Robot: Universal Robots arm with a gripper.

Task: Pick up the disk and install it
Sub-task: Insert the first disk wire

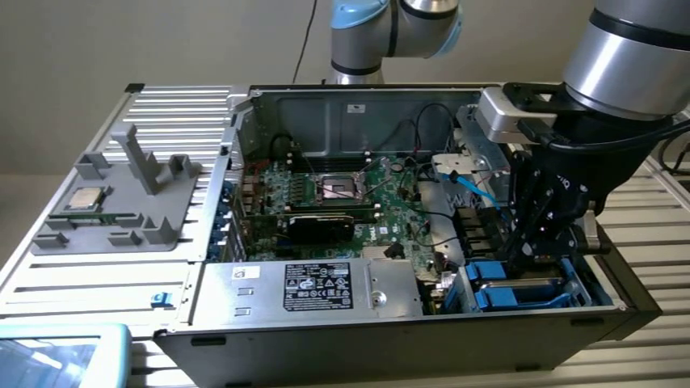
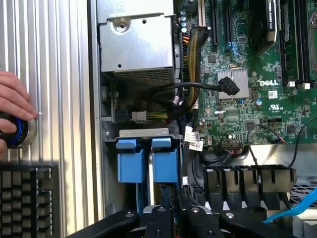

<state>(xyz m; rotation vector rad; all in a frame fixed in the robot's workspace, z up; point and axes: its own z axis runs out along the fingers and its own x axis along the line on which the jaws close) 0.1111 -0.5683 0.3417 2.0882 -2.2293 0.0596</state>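
Note:
The disk (image 2: 165,166) stands on edge in the drive bay at the case's corner, its blue bracket end facing the wrist camera. My gripper (image 2: 167,214) is right over it, fingers shut on its narrow edge. In the exterior view my gripper (image 1: 536,257) reaches down into the bay at the case's right, and the disk's blue bracket (image 1: 528,284) shows just below the fingers. A second blue-bracketed carrier (image 2: 131,163) sits in the slot beside it. The disk's label is hidden.
The open case holds a green motherboard (image 1: 334,194), cables and a silver box with a black label (image 1: 318,287). A square chip (image 1: 86,198) lies on a grey fixture at the exterior view's left. A hand (image 2: 12,106) rests on a blue-ringed knob, above a keyboard (image 2: 27,198).

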